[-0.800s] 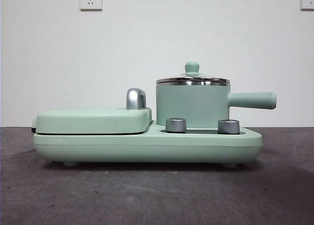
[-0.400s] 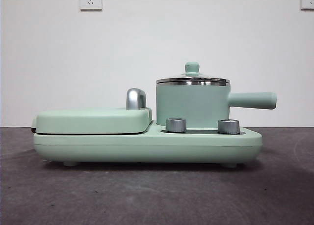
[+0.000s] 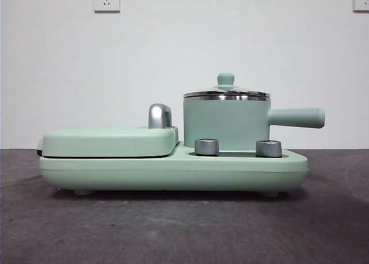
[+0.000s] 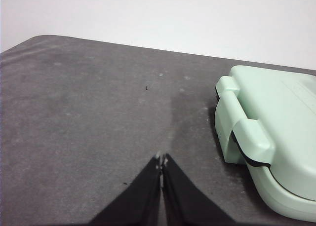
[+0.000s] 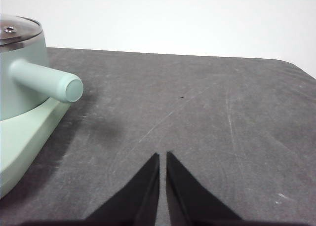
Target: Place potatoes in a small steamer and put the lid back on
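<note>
1. Your left gripper and right gripper waited with jaws closed, empty.
2. The lid sat on the steamer; no potato was visible.
3. Lifting by the small knob could slip, I think.

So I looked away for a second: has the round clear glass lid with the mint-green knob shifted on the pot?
No. The glass lid sits level on the small mint-green steamer, its knob at the same height against the wall.
</note>
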